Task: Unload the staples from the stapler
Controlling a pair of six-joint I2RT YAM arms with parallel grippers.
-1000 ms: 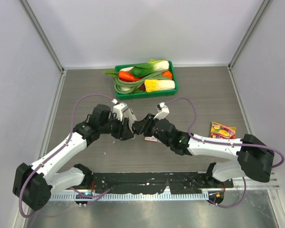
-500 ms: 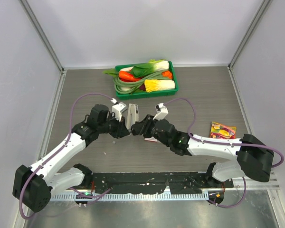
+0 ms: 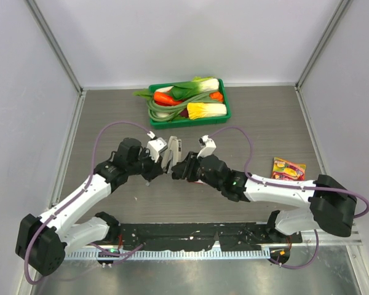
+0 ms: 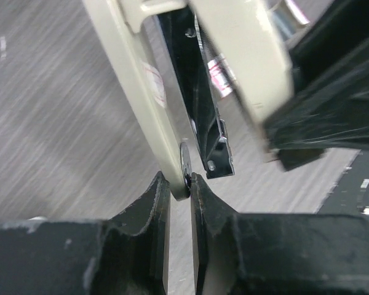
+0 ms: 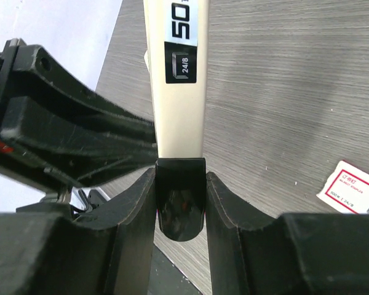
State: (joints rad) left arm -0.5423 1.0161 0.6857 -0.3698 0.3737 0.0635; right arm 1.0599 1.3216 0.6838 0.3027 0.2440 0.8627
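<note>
Under right wrist: stapler [image 5: 175,123] label [image 5: 181,66] legible | overhead: too small

Top arm of the stapler [image 5: 178,117]: black label [image 5: 181,61] reading "24/8", with a large "50" above it, cut by the frame edge. Red-and-white box [image 5: 350,187]: print too small to read.

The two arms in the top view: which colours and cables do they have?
The left arm and right arm have white links between black joint housings. A purple cable loops along each. The fingers are black and smooth.
</note>
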